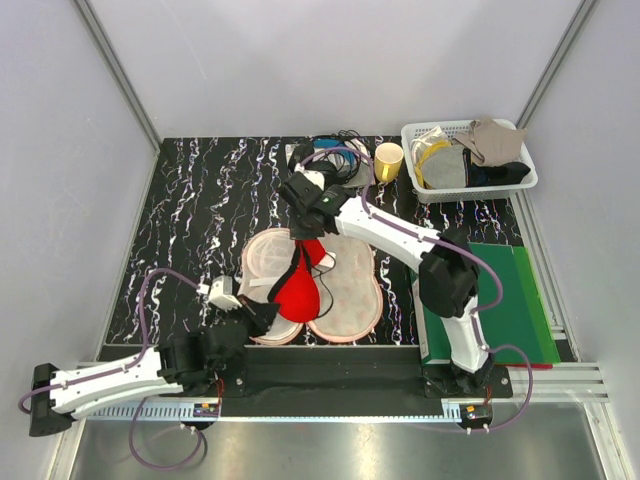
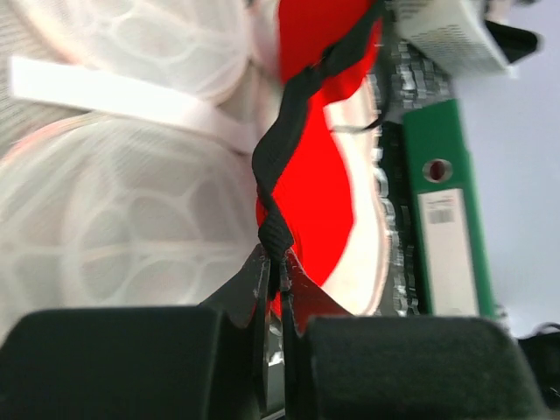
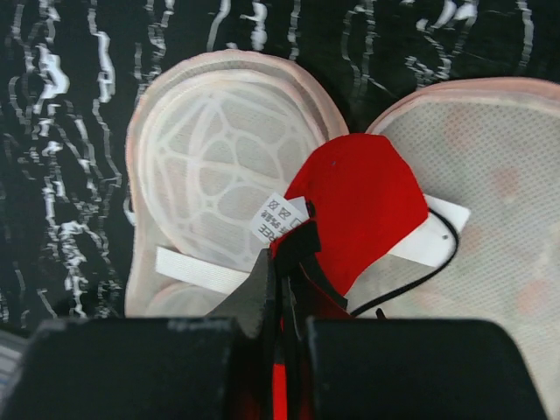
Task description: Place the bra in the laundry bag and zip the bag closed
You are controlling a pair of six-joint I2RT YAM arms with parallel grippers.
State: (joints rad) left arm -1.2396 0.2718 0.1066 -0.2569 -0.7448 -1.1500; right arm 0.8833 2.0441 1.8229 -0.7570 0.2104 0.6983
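Left gripper pinched on black strap of bra; right gripper clamped on its red edge. Overhead, I can't see the right fingertips. Bra at left gripper's two o'clock, atop laundry bag.

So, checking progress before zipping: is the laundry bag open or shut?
Open: the laundry bag lies spread, whitish inside up, the bra across it.
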